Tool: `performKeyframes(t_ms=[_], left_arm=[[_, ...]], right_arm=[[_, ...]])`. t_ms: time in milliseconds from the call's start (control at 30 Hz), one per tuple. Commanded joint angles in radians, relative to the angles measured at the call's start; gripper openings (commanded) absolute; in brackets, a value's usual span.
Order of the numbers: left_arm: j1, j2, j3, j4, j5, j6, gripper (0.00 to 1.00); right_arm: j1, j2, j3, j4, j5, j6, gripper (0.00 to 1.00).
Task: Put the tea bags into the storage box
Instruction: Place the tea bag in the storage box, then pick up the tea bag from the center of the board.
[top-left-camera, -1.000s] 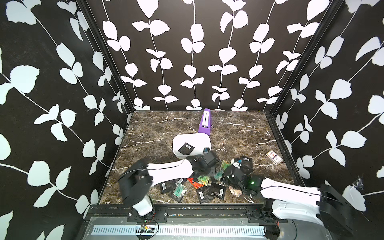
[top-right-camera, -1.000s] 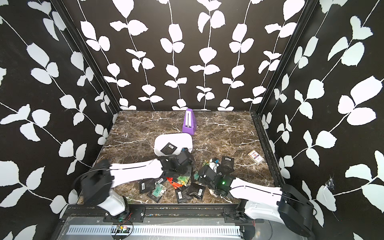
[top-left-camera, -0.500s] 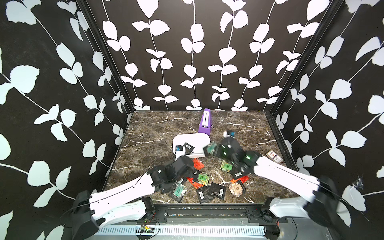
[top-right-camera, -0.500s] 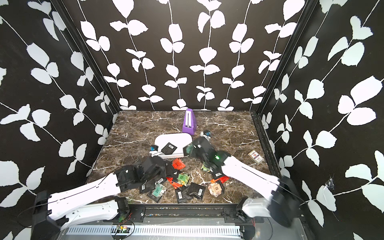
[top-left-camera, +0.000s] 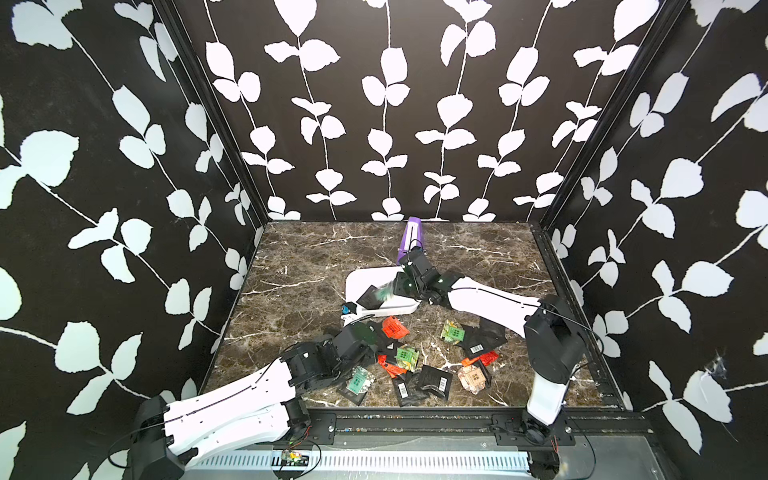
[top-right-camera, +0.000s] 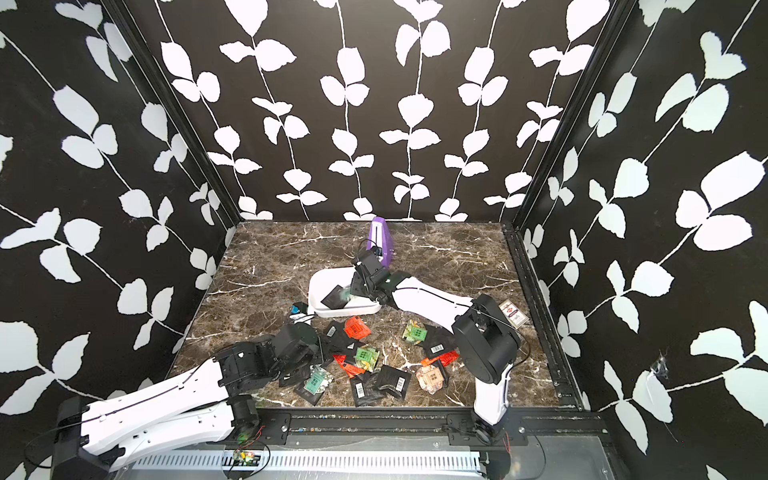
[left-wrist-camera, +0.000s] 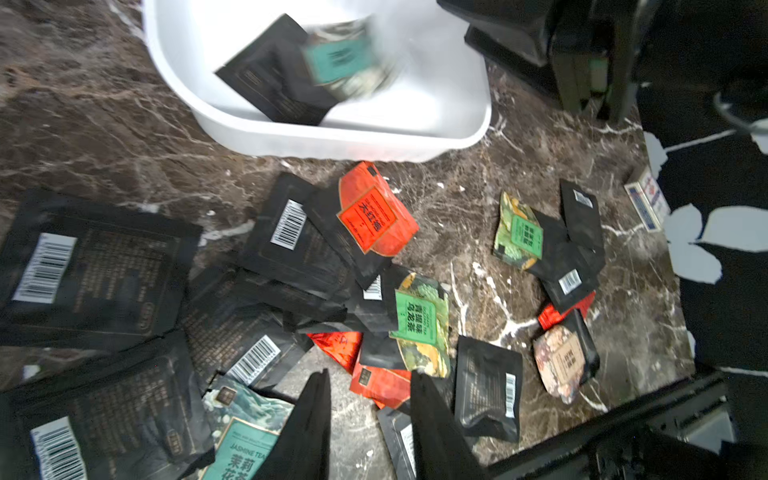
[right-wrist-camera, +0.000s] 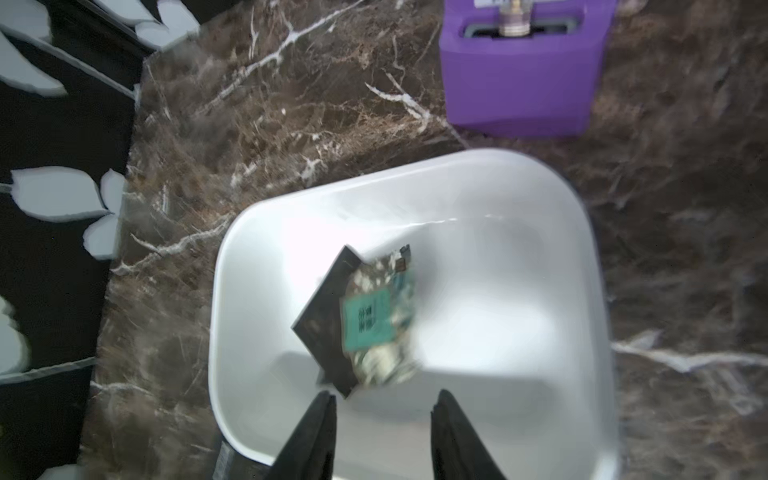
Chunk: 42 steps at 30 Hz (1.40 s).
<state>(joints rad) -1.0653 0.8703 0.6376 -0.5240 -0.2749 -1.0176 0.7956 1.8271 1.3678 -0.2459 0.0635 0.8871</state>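
Marble table (top-left-camera: 316, 266) is now seen with a teal tea bag (right-wrist-camera: 376, 320), blurred as if dropping, over a black one (right-wrist-camera: 328, 324) inside the box (right-wrist-camera: 498, 291). It has just been released by the right gripper (right-wrist-camera: 384, 395), shut a second ago and now parted above. Most tea bags (top-left-camera: 432, 378) are left outside, where the left gripper (left-wrist-camera: 369, 374) is held narrowly parted and empty.

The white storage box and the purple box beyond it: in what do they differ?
The storage box is white, wide and shallow; the purple box is narrow with a white strip. The storage box is open with two tea bags in it; the purple box shows no tea bags. Both stand on the marble table.
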Motion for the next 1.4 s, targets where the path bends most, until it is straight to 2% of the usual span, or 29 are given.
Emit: performKeyframes(t_ms=[0, 100, 133, 300, 467, 567, 700, 833, 1167, 1367], left_arm=[[-0.001, 0.011, -0.026, 0.056, 0.075, 0.006, 0.26], [-0.001, 0.040, -0.039, 0.130, 0.140, 0.002, 0.23], [-0.002, 0.055, -0.042, 0.161, 0.164, 0.002, 0.23], [-0.042, 0.151, -0.024, 0.265, 0.242, -0.009, 0.16], [-0.110, 0.284, 0.030, 0.332, 0.274, -0.024, 0.15], [-0.147, 0.380, 0.083, 0.342, 0.313, -0.020, 0.12], [-0.151, 0.478, 0.148, 0.316, 0.391, -0.024, 0.07], [-0.151, 0.521, 0.126, 0.394, 0.456, -0.065, 0.05], [-0.149, 0.602, 0.090, 0.469, 0.515, -0.140, 0.02], [-0.131, 0.656, 0.100, 0.448, 0.532, -0.162, 0.00]], right_arm=[[-0.012, -0.106, -0.021, -0.027, 0.033, -0.029, 0.51], [-0.010, -0.217, -0.114, -0.077, 0.060, -0.039, 0.51], [-0.009, -0.294, -0.158, -0.092, 0.060, -0.026, 0.51], [0.039, -0.580, -0.439, -0.127, 0.082, 0.115, 0.50], [0.199, -0.837, -0.718, -0.159, 0.170, 0.360, 0.47], [0.315, -0.935, -0.835, -0.177, 0.247, 0.516, 0.47], [0.428, -0.953, -0.908, -0.173, 0.294, 0.633, 0.45], [0.500, -0.910, -0.937, -0.159, 0.319, 0.710, 0.45], [0.551, -0.905, -1.059, -0.025, 0.326, 0.817, 0.36], [0.556, -0.902, -1.082, 0.003, 0.327, 0.831, 0.36]])
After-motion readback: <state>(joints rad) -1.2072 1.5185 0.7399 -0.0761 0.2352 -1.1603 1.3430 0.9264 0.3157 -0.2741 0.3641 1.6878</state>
